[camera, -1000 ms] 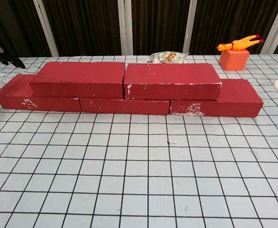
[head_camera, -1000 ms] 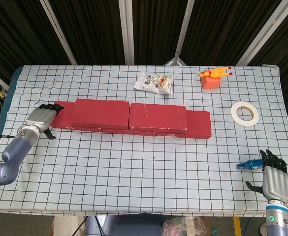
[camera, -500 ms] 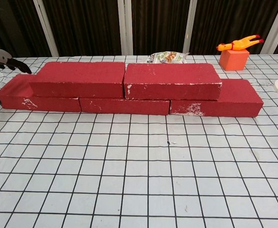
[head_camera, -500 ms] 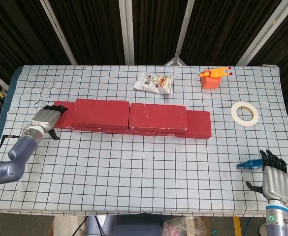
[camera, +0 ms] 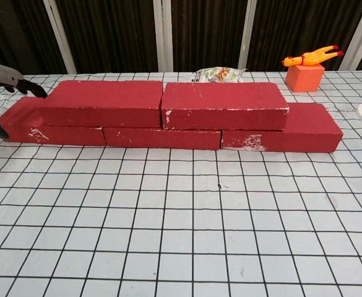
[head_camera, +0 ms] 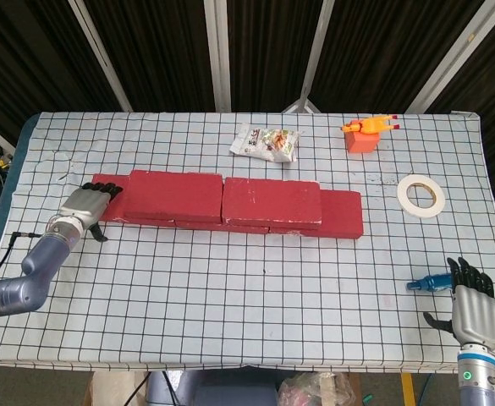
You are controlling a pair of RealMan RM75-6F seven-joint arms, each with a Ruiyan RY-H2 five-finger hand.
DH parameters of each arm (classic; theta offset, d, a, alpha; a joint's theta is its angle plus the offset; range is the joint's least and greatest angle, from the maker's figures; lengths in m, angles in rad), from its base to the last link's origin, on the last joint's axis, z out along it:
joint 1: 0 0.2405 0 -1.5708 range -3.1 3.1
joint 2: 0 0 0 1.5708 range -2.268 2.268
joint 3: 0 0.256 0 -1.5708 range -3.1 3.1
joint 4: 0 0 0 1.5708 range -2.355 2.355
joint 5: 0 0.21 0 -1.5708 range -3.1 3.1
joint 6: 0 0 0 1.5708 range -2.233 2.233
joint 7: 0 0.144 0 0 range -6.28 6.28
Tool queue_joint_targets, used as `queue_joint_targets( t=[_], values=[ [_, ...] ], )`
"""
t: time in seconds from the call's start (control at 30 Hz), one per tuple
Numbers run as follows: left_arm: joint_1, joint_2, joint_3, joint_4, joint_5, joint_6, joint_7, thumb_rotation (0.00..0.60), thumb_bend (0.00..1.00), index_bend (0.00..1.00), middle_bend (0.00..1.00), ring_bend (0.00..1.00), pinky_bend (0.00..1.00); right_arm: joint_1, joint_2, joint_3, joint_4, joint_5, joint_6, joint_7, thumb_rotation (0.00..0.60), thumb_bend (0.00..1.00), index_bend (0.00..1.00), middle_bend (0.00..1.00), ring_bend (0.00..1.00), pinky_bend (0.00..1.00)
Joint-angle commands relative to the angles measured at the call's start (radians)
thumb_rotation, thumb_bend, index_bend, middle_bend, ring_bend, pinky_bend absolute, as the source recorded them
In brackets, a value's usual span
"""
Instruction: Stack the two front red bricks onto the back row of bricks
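Where the two upper red bricks sit, they lie end to end on the back row of bricks (camera: 168, 138), the left upper brick (camera: 103, 103) and right upper brick (camera: 224, 105) meeting at a seam near the row's middle. All bricks are flat rectangular blocks with a matte, gritty red surface; white chipping shows along their near edges and corners in the chest view. The table (head_camera: 255, 296) carries a white cloth printed with a black grid.

At the left end of the lower row, the left hand (head_camera: 86, 203) rests with dark fingers over the end brick's top and thumb down by its near face; whether it grips the brick cannot be told. The right hand (head_camera: 471, 309) lies at the near right corner, fingers spread apart, holding nothing, a small blue object (head_camera: 425, 283) just beside it.

Only the head view shows the right hand and the full ring of the white tape roll (head_camera: 420, 194). Both views show the crinkled snack packet (head_camera: 266, 142) and the orange block (camera: 303, 77) bearing a rubber chicken toy (camera: 310, 57)
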Motion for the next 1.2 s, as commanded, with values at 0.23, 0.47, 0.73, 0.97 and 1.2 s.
queue_joint_targets(
  t=[0.23,0.47,0.73,0.97,1.2],
  values=[
    [-0.007,-0.01,0.0,0.001,-0.006,0.005,0.006,0.6,0.0,0.02,0.0,0.0,0.02,-0.001,0.003,0.001,0.0,0.001,0.0,0.006,0.6,0.18,0.05,0.0,0.0,0.0],
    [-0.014,-0.015,0.001,-0.002,-0.01,0.008,0.014,0.6,0.0,0.02,0.0,0.0,0.02,0.0,0.005,0.001,0.0,0.003,-0.002,0.007,0.6,0.18,0.05,0.0,0.0,0.0],
    [-0.02,-0.019,0.001,-0.003,-0.015,0.012,0.02,0.6,0.0,0.02,0.0,0.0,0.02,0.001,0.005,0.002,0.002,0.007,-0.002,0.008,0.6,0.18,0.05,0.0,0.0,0.0],
    [-0.027,-0.023,0.002,-0.004,-0.021,0.011,0.027,0.6,0.0,0.02,0.0,0.0,0.02,0.003,0.004,0.001,0.002,0.006,-0.003,0.006,0.6,0.18,0.05,0.0,0.0,0.0],
    [-0.03,-0.024,0.005,-0.007,-0.027,0.015,0.031,0.6,0.0,0.02,0.0,0.0,0.02,0.003,0.003,0.0,0.002,0.005,-0.002,0.007,0.6,0.18,0.05,0.0,0.0,0.0]
  ],
)
